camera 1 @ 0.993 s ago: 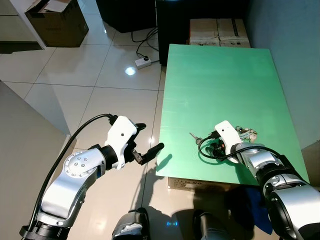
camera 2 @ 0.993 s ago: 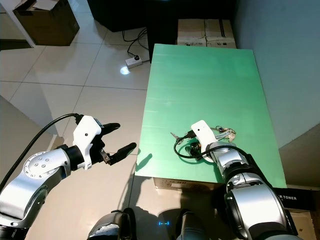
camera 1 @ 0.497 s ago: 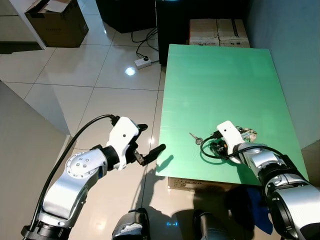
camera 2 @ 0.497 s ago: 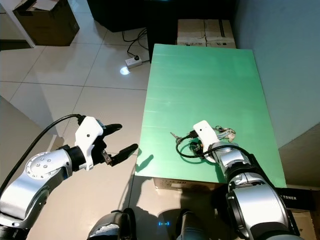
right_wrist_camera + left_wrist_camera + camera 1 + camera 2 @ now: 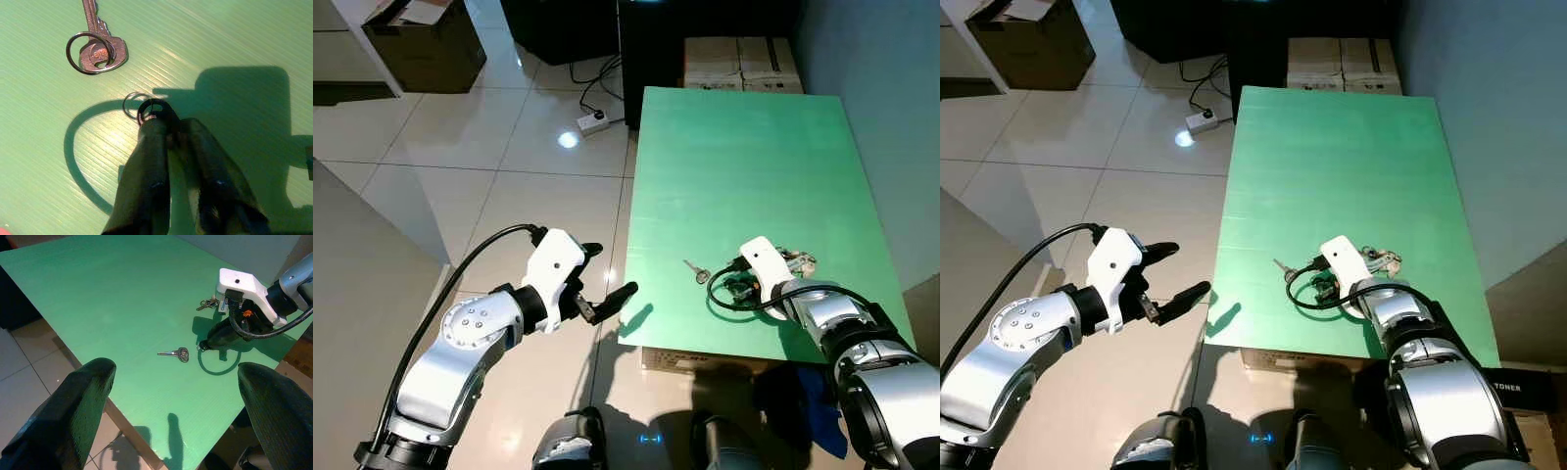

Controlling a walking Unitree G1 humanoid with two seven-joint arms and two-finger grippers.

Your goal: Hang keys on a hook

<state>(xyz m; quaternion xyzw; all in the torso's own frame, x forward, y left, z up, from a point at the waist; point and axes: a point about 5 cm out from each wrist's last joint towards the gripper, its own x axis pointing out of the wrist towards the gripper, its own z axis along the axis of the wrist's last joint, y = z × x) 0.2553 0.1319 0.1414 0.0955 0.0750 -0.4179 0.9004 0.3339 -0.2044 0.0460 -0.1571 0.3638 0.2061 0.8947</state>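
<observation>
A single silver key (image 5: 697, 272) on its ring lies near the front of the green table (image 5: 744, 166). A bunch of keys (image 5: 795, 260) lies to its right, behind my right wrist. My right gripper (image 5: 720, 291) rests low on the table between them. In the right wrist view its black fingers (image 5: 146, 161) are shut, with a small key ring (image 5: 145, 106) pinched at their tips, just short of the single key (image 5: 96, 49). My left gripper (image 5: 610, 269) hangs open over the floor, off the table's left front corner, with nothing between its fingers (image 5: 83, 401).
Two cardboard boxes (image 5: 742, 64) stand beyond the table's far end, beside a black cabinet. A power strip (image 5: 592, 121) with cables lies on the tiled floor to the left. Another box (image 5: 426, 44) is at the far left. A grey-blue wall runs along the table's right side.
My right wrist has shifted slightly right, away from the single key, which has stayed put. My left arm has barely moved.
</observation>
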